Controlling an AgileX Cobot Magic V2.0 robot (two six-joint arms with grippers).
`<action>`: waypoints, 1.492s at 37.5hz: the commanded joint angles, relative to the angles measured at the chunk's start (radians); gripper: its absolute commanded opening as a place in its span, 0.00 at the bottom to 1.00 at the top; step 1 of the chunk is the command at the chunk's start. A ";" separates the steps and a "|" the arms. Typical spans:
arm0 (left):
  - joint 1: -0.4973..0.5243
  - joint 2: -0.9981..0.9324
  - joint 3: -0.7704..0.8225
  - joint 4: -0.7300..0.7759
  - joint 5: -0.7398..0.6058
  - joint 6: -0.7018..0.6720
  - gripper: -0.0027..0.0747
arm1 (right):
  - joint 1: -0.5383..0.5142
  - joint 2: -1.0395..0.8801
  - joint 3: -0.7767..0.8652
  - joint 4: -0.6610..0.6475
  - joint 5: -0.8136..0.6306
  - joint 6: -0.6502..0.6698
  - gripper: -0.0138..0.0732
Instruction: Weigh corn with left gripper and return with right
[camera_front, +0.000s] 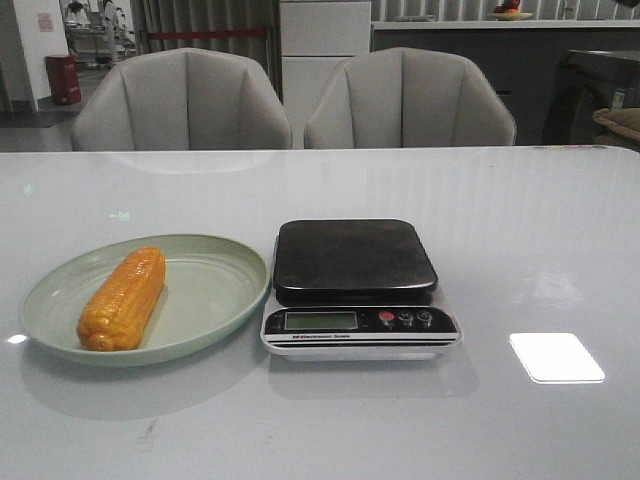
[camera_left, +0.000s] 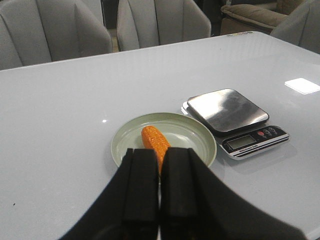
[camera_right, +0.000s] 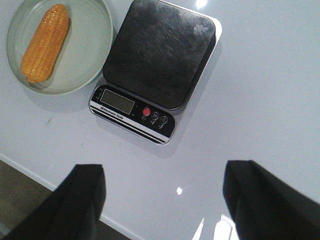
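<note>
With the corn already weighed and put back, the scene reads as the end of the job:

Corn: the corn cob (camera_front: 123, 298) lies flat in the green plate (camera_front: 215, 305), toward its 9 o'clock side in the front view, thick end toward the table's near edge and tip pointing away. It sits released and apart from both grippers.

Scale: the kitchen scale (camera_front: 356, 288) stands just beside the plate at its 3 o'clock, rims all but touching. Its dark platter is bare and its display faces the robot; the short hop from plate to platter looks like the reason for this layout.

Left gripper: in the left wrist view the left gripper (camera_left: 159, 192) hangs above the table with its fingers pressed together, holding nothing. It is aimed over the cob, probably resting now that its part is done.

Right gripper: in the right wrist view the right gripper (camera_right: 162, 197) is spread wide and empty, looking down on scale and plate, seemingly moving away after returning the cob.

Hidden: neither arm appears in the front view. The left fingers cover the cob's near end. The display reading and button markings are too small to make out.
</note>
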 joint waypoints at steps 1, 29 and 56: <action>0.001 -0.009 -0.024 0.003 -0.075 0.000 0.18 | -0.014 -0.150 0.081 0.049 -0.120 -0.074 0.84; 0.001 -0.009 -0.024 0.003 -0.075 0.000 0.18 | 0.044 -1.088 1.006 0.044 -0.975 -0.120 0.84; 0.001 -0.009 -0.024 0.003 -0.075 0.000 0.18 | 0.044 -1.136 1.175 0.047 -1.196 -0.119 0.40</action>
